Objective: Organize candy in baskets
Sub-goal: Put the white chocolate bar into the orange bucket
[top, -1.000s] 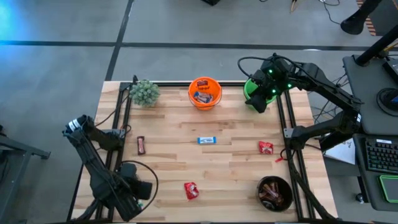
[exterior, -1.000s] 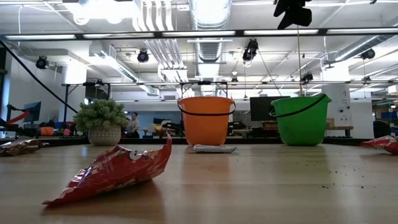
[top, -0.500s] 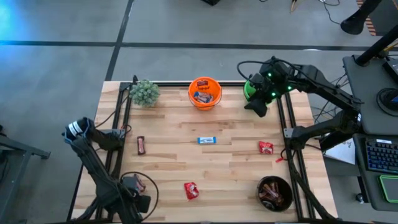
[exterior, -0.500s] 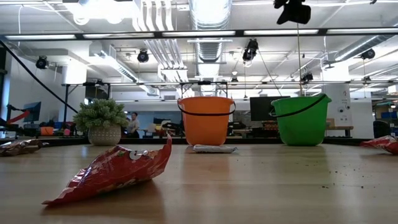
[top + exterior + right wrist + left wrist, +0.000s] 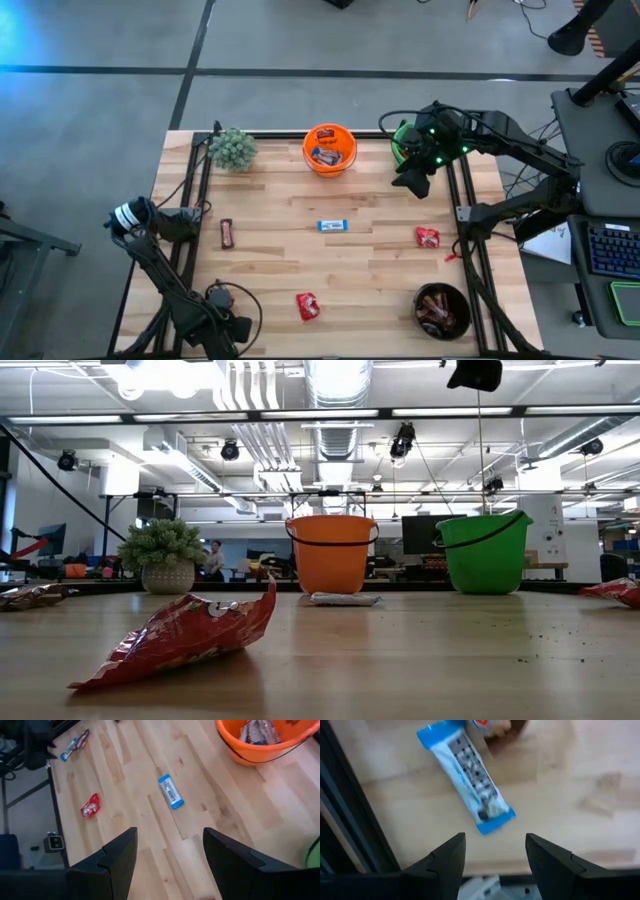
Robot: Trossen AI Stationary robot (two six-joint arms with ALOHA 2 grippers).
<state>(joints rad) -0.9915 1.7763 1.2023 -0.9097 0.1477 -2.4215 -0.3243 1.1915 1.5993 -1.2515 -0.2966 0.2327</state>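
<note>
Sorting partly done. My right claw (image 5: 413, 184) hangs released, empty, beside the green pail (image 5: 402, 140). Blue bar (image 5: 333, 226), two red packets and one brown bar lie loose below. Left claw (image 5: 492, 851) released.

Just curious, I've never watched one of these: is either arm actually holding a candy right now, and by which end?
Neither. The right gripper is open and empty near the green pail; the left gripper is open above a blue-and-white candy, not gripping it.

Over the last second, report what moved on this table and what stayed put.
The right hand slid off the bright green pail toward the table's middle, fingers open. The left hand pulled back to the near edge. Loose wrapped candies, the orange pail and the black bowl stayed.
</note>
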